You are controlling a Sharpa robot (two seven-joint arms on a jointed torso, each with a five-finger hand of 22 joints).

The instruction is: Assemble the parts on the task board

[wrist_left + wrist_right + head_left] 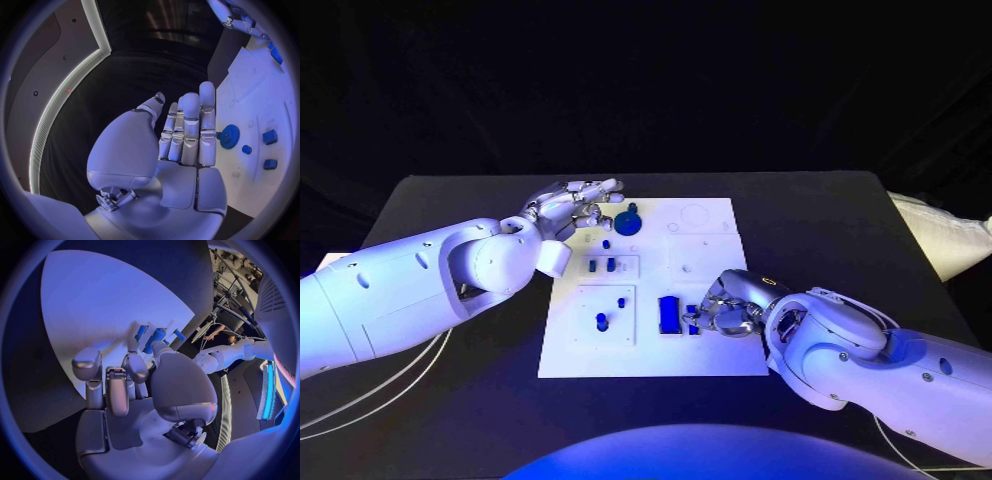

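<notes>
Task board (711,350): flat white rectangular plate lying in the middle of the black table (848,230), its smooth surface marked with shallow outlined recesses and a faint circle near the far right corner.
Blue gear (627,220): round toothed piece with a small knob, sitting near the board's far left edge; in the left wrist view its teeth show just past the fingertips (229,136).
Small blue parts (603,266): short blocks standing in a framed recess in the board's left half; two more pieces stand in the recess nearer the robot.
Long blue block (669,314): upright rectangular bar in the board's near middle, just beside the right hand.
Left hand (571,210): silver and jointed, over the board's far left edge beside the gear; fingers straight and close together, holding nothing, not touching the gear.
Right hand (727,310): silver fingers curled at the blue pieces by the long block; a firm grip cannot be told.
</notes>
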